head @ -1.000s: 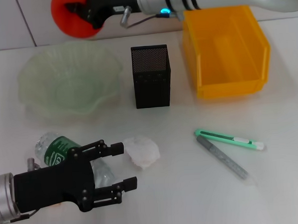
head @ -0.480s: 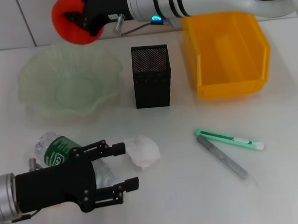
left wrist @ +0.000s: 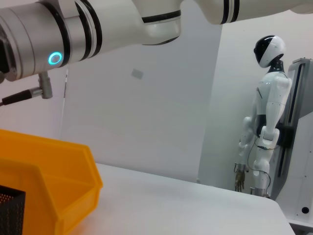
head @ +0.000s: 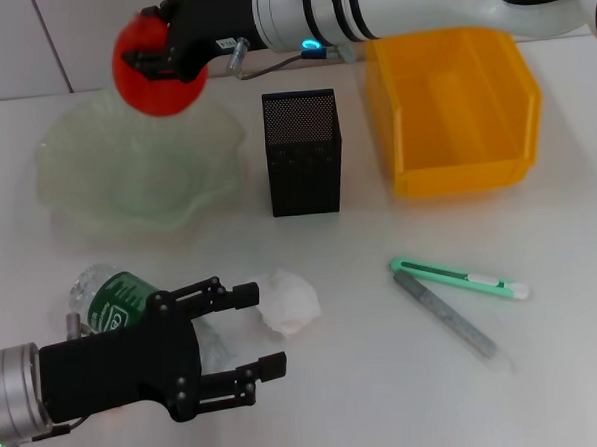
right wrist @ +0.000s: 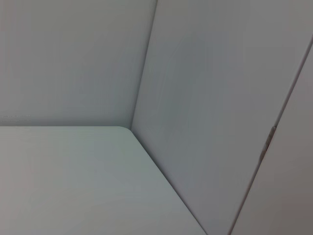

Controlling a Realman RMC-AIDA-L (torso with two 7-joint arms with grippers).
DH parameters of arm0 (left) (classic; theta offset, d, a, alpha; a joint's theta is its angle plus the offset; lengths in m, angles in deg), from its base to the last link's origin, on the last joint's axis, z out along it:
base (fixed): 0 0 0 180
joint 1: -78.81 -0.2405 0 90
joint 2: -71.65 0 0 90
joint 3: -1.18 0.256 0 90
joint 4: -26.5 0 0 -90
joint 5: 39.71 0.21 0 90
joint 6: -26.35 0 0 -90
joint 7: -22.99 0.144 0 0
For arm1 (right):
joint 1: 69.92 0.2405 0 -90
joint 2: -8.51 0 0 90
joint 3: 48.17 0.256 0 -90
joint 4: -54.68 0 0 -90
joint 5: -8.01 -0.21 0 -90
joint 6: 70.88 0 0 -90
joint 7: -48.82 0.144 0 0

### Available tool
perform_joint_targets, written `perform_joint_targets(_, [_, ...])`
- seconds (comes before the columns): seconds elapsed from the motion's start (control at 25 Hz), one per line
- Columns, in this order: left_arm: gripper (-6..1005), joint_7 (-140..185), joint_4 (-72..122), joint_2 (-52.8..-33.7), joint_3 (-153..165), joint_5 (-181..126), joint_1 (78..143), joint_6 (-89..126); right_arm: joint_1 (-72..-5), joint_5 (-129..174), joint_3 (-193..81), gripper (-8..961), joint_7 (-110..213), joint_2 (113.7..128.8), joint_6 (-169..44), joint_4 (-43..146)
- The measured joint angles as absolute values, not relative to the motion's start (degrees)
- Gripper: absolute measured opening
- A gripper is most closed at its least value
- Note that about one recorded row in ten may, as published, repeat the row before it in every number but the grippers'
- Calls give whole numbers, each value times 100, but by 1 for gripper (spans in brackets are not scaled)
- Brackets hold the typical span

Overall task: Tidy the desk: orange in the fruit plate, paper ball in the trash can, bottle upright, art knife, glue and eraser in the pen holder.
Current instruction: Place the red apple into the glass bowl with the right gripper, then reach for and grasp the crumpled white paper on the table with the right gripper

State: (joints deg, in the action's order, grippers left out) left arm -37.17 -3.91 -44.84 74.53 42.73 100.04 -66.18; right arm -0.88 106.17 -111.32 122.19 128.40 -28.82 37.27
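Note:
My right gripper is opening to let go of the red-orange orange above the far rim of the pale-green fruit plate. My left gripper is open at the front left, its fingertips just short of the white paper ball. The bottle lies on its side, partly under the left gripper. The black mesh pen holder stands at centre, the yellow-orange trash can to its right. The green art knife and a grey stick lie at the front right. The eraser is not in view.
The right arm reaches across the back of the table above the trash can and pen holder. The left wrist view shows the trash can, a corner of the pen holder and a white humanoid figure beyond the table.
My right gripper has lowered the orange and brought it over the fruit plate's rim. My left gripper has crept right, closer to the paper ball.

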Motion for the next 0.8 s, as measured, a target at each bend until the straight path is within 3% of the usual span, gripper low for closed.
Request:
perform_joint_targets(0.24, [748, -3708, -391, -4503, 7463, 4273, 10008, -6610, -75, 10617, -11135, 608, 12253, 12838, -2881, 3732])
perform_joint_targets(0.44, [747, -3694, -391, -4512, 7448, 4272, 9999, -6610, -292, 10600, -11135, 620, 12479, 12837, -2717, 3425])
perform_joint_targets(0.52, [747, -3622, -387, -4510, 7425, 4271, 9944, -6616, -916, 10576, -11159, 625, 13156, 12801, -2020, 2580])
perform_joint_targets(0.56, [746, -3622, -387, -4510, 7425, 4271, 9944, -6616, -916, 10576, -11159, 627, 13156, 12801, -2020, 2580])
perform_joint_targets(0.68, [746, -3618, -386, -4470, 7420, 4271, 9899, -6637, -1916, 10677, -11163, 635, 14185, 12759, -912, 1265])
perform_joint_targets(0.72, [745, -3618, -386, -4465, 7419, 4271, 9891, -6638, -2553, 10883, -11163, 637, 14830, 12737, -265, 429])
perform_joint_targets(0.8, [745, -3617, -387, -4446, 7415, 4272, 9872, -6642, -2793, 11053, -11158, 642, 15115, 12731, 51, 73])
